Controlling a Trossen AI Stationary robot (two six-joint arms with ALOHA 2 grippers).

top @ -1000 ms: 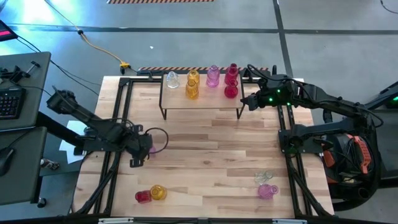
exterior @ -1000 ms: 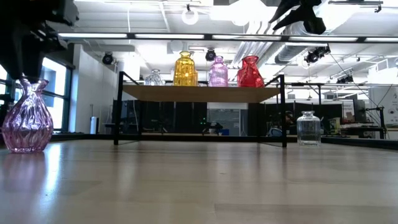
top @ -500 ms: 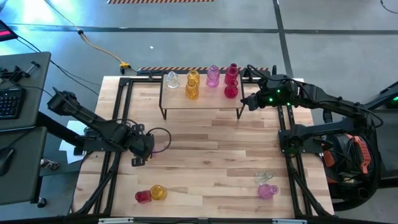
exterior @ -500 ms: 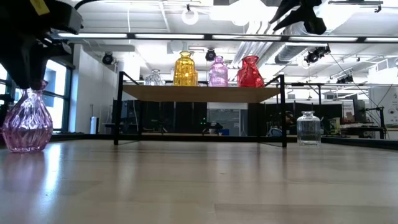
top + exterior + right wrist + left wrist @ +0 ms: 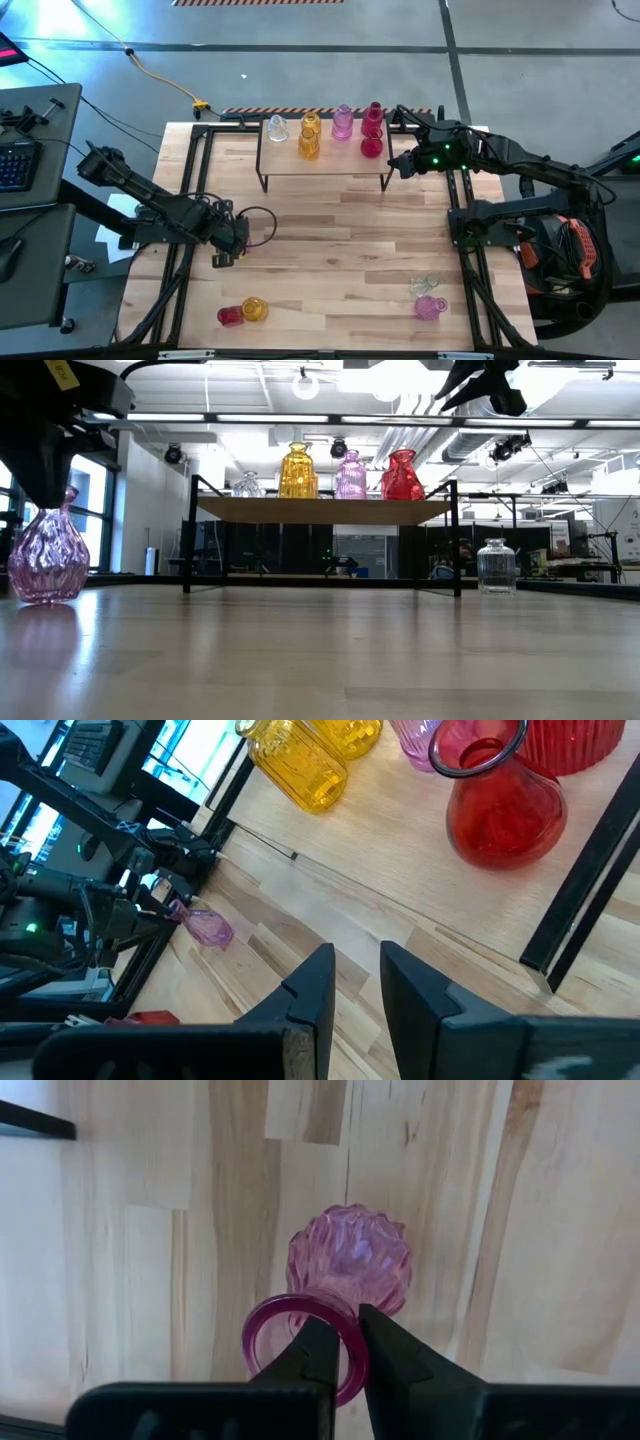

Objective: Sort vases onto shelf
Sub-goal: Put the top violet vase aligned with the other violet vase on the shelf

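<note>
Pink glass in its grasp: the left gripper (image 5: 345, 1342) has just pinched its fingers shut on the rim of a ribbed pink vase (image 5: 350, 1260) at the worktop's (image 5: 330, 240) left side, having been apart around the neck a second ago. In the low view the vase now tilts slightly, a sign the grip has taken hold. That likely clears the way to carry it to the shelf (image 5: 325, 160), where clear, amber, pink and red vases already stand. The right gripper (image 5: 398, 165) waits beside the shelf's right end, fingers slightly apart, holding nothing.
</note>
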